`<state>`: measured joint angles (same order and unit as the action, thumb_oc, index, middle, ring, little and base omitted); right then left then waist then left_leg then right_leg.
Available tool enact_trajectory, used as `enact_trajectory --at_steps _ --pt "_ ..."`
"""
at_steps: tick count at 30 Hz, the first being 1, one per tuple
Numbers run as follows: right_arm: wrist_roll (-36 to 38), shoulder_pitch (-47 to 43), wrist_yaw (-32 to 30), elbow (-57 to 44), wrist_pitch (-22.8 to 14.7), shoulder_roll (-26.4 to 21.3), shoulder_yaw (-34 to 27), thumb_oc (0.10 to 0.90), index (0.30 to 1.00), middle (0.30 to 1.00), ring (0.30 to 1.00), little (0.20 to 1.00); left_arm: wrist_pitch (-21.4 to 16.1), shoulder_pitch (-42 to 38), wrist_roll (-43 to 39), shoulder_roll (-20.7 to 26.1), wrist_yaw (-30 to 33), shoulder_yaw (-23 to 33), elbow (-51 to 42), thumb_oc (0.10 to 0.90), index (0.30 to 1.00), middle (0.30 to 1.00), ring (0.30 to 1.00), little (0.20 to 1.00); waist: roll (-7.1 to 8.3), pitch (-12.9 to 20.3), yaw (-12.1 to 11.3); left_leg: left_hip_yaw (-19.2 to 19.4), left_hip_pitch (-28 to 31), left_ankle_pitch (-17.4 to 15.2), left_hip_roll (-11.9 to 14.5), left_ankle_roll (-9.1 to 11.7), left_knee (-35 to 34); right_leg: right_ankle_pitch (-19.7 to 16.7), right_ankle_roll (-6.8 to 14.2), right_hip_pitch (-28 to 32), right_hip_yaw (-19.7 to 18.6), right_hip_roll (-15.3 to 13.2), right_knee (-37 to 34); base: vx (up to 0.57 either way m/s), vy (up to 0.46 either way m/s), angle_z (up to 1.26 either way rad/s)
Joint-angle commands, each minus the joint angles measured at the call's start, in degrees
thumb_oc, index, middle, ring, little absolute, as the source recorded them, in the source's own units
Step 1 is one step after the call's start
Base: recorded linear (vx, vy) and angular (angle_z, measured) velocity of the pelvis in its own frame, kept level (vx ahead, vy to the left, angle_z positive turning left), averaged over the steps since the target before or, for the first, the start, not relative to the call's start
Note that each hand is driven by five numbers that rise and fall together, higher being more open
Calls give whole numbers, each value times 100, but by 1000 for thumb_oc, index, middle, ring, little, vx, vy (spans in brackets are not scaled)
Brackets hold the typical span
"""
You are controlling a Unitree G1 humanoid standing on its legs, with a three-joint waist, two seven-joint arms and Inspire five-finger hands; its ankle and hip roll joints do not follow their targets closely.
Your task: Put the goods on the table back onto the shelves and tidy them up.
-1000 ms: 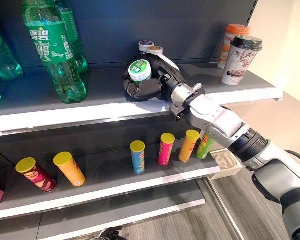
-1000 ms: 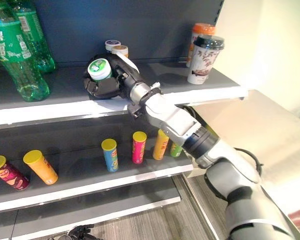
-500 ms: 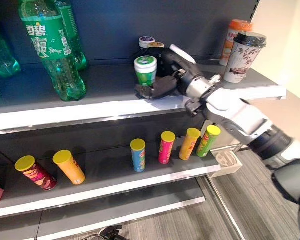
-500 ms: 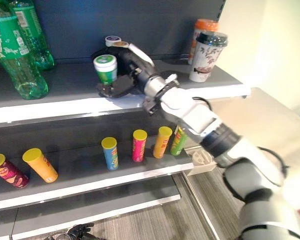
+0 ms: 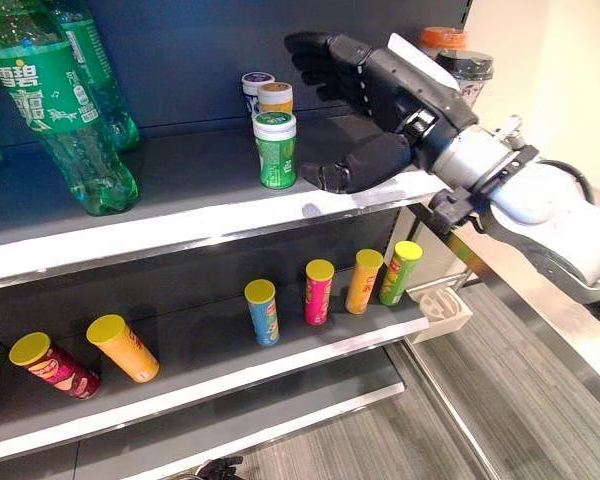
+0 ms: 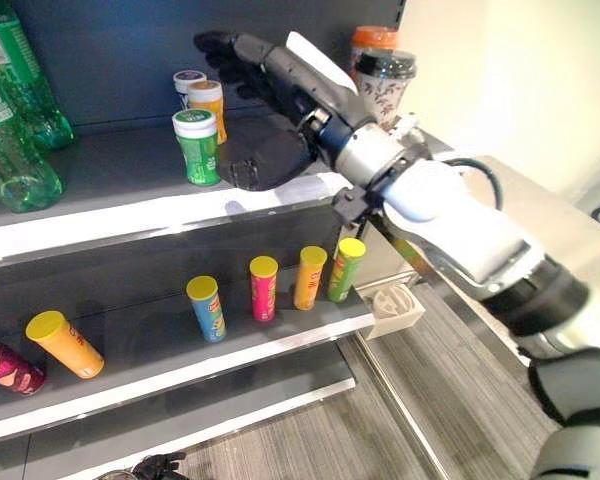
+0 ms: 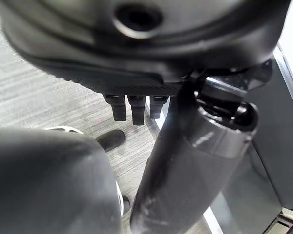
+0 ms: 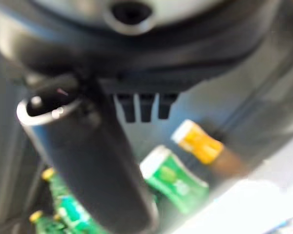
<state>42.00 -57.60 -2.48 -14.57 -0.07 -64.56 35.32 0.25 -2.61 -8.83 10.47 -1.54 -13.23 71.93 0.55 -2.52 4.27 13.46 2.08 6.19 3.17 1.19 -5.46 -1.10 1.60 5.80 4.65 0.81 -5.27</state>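
Progress looks partial. In the left eye view the green canister (image 5: 275,150) stands upright on the upper shelf (image 5: 190,215), in front of two smaller canisters (image 5: 267,95); the right hand (image 5: 365,100) hovers just beside it, fingers spread wide and empty. Judging by this, that item is placed; what remains on the surface cannot be told. The green bottle (image 5: 55,105) bears white characters. In the left wrist view the left hand (image 7: 136,73) hangs relaxed over the floor, holding nothing.
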Motion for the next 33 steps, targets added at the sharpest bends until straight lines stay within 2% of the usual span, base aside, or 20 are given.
enact_trajectory --at_steps 1,3,8,12,14,15,18,21,22,24,25,26,27,29,33 --pt "279 102 -22 -163 -952 -448 -1081 800 900 900 900 900 -178 -249 127 190 48 5 336 800 900 900 900 900 358 236 -98 47 497 -768 181 348 46 -49 456 -128 34 -484 27 1 19 6" --pt "343 735 4 -364 -1117 -815 -1788 800 900 900 900 900 -214 -225 129 175 21 59 340 800 900 900 900 900 375 243 -54 59 496 -772 181 344 46 -69 468 -150 35 -488 34 0 0 0" --pt "641 2728 268 -729 -1396 -1215 -3646 800 900 900 900 900 -296 -94 102 91 -67 243 340 800 900 900 900 900 400 277 113 124 514 -795 206 342 46 -109 500 -193 -8 -492 40 -1 8 -1" --pt "988 4655 595 -949 -1490 -1133 -5337 800 900 900 900 900 -356 -4 106 49 -150 289 345 800 900 900 900 900 468 316 212 186 527 -812 231 335 46 -151 519 -239 -70 -488 48 1 7 -5" --pt "1073 4974 699 -993 -1528 -1077 -5626 800 900 900 900 900 -379 18 112 26 -170 326 350 800 900 900 900 900 475 320 260 209 535 -817 238 332 46 -166 523 -249 -90 -490 52 -2 10 -16" --pt "1158 5698 826 -1076 -1556 -908 -6323 800 900 900 900 900 -418 70 111 -7 -220 379 359 800 900 900 900 900 489 322 340 255 542 -831 245 323 46 -201 541 -281 -128 -489 55 -4 10 -21" --pt "1163 6305 883 -1166 -1597 -596 -6912 800 900 900 900 900 -449 108 111 -42 -248 374 362 800 900 900 900 900 486 329 371 298 559 -855 249 307 46 -227 552 -300 -175 -485 54 6 14 -9" --pt "1112 6924 878 -1238 -1662 37 -7557 800 900 900 900 900 -484 130 131 -53 -306 444 342 800 900 900 900 900 445 334 505 378 583 -894 250 272 46 -262 567 -347 -277 -479 64 11 29 -13" --pt "1007 7132 814 -1250 -1705 386 -7800 800 900 900 900 900 -490 125 171 -52 -303 495 330 800 900 900 900 900 405 327 610 422 596 -916 234 250 46 -283 577 -376 -351 -480 69 0 50 -25" --pt "880 7401 867 -1349 -1654 626 -7924 800 900 900 900 900 -511 111 221 -36 -332 464 298 800 900 900 900 900 372 325 683 494 610 -941 217 224 46 -310 592 -418 -438 -475 80 -3 63 -22" --pt "751 7662 955 -1424 -1584 764 -8003 800 900 900 900 900 -533 95 308 -32 -371 440 280 800 900 900 900 900 337 331 802 564 624 -957 200 212 46 -326 602 -452 -495 -471 91 2 57 -28" --pt "749 7683 954 -1436 -1581 772 -8021 800 900 900 900 900 -534 96 309 -33 -371 430 280 800 900 900 900 900 336 334 787 569 625 -959 200 212 46 -327 603 -455 -500 -470 91 0 76 -43" --pt "540 7843 946 -1441 -1530 992 -8107 800 900 900 900 900 -566 92 387 -48 -393 381 264 800 900 900 900 900 287 324 896 617 630 -966 184 190 46 -351 614 -505 -587 -476 112 -13 56 -44" --pt "589 8126 1118 -1533 -1461 1095 -8119 800 900 900 900 900 -577 120 464 -49 -441 322 253 800 900 900 900 900 276 315 987 685 631 -981 159 169 46 -376 631 -545 -658 -481 134 -24 70 -18" --pt "-85 8377 972 -1484 -1256 1507 -8130 800 900 900 900 900 -583 121 499 -55 -485 360 250 800 900 900 900 900 200 280 1223 853 657 -1030 97 106 46 -429 680 -659 -864 -497 212 -15 82 -19"
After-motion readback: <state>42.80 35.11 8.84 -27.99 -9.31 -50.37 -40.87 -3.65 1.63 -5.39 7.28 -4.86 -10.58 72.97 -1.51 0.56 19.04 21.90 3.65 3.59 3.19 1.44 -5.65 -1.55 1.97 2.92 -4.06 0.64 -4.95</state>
